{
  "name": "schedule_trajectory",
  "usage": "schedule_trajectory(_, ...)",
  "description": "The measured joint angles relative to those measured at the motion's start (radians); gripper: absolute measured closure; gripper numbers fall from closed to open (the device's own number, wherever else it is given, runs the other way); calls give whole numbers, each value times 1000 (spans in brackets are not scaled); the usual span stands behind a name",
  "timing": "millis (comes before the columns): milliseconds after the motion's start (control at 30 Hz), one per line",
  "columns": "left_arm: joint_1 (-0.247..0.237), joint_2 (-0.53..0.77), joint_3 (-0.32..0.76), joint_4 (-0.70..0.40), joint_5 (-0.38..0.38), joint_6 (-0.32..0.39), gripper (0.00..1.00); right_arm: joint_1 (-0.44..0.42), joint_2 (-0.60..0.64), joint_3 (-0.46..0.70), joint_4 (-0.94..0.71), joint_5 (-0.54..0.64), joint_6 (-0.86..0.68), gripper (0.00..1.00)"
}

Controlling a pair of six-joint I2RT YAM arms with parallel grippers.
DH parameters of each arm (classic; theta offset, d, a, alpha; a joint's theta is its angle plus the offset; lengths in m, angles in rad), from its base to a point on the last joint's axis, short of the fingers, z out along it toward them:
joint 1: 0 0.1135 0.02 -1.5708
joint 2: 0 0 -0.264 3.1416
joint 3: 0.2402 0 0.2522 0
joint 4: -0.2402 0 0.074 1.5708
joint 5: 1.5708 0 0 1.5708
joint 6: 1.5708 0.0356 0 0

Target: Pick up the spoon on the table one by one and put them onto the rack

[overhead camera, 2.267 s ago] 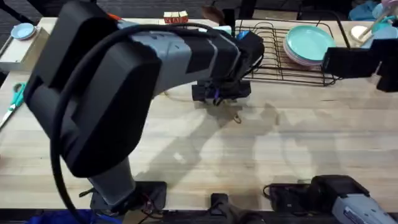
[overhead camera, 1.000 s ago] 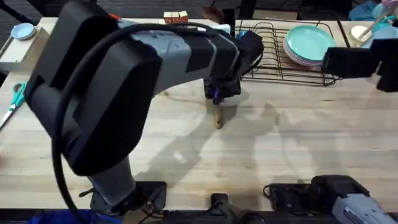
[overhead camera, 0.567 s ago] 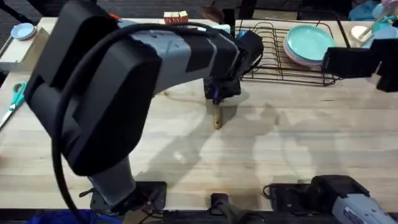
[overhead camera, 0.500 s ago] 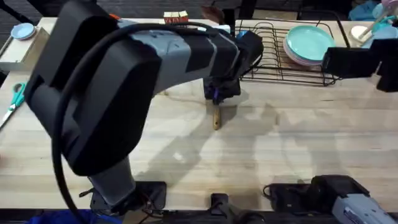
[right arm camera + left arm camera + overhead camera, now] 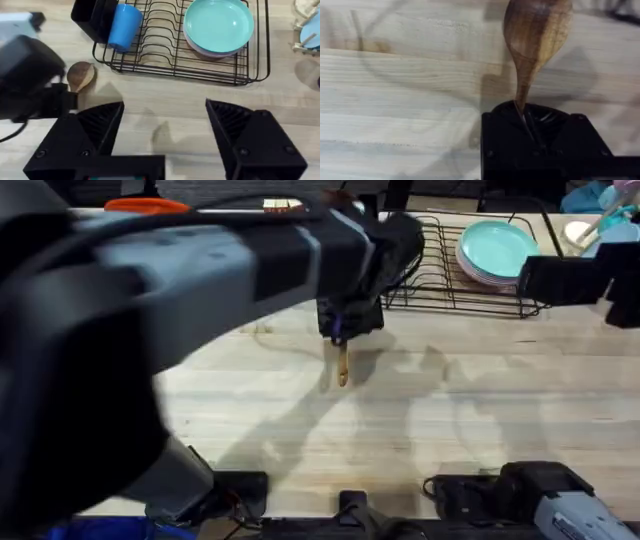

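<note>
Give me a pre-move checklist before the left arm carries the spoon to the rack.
1. Spoon gripped: ok, the left gripper is shut on its neck.
2. Spoon off the table: cannot tell.
3. Free wires on the rack: ok, bare beside the teal plates.
4. Cutlery cup reachable: cannot tell, a blue cup leans against it.
5. Right gripper out of the way: ok, open, short of the rack.
</note>
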Motion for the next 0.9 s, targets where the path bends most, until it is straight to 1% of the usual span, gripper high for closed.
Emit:
schedule_trajectory(233,7,-161,0,-2,-1,0,959,0,0,0,9,0,0,9)
schedule_trajectory(433,13,-220,0,-3,-4,0,959,0,0,0,8,0,0,9)
schedule_trajectory(533,13,-239,0,14,-16,0,959,0,0,0,8,0,0,9)
schedule_trajectory(633,13,-262,0,59,-41,4,959,0,0,0,8,0,0,9)
schedule_trajectory(700,13,-274,0,110,-62,17,959,0,0,0,8,0,0,9)
schedule_trajectory(900,13,-280,0,284,-98,96,959,0,0,0,8,0,0,9)
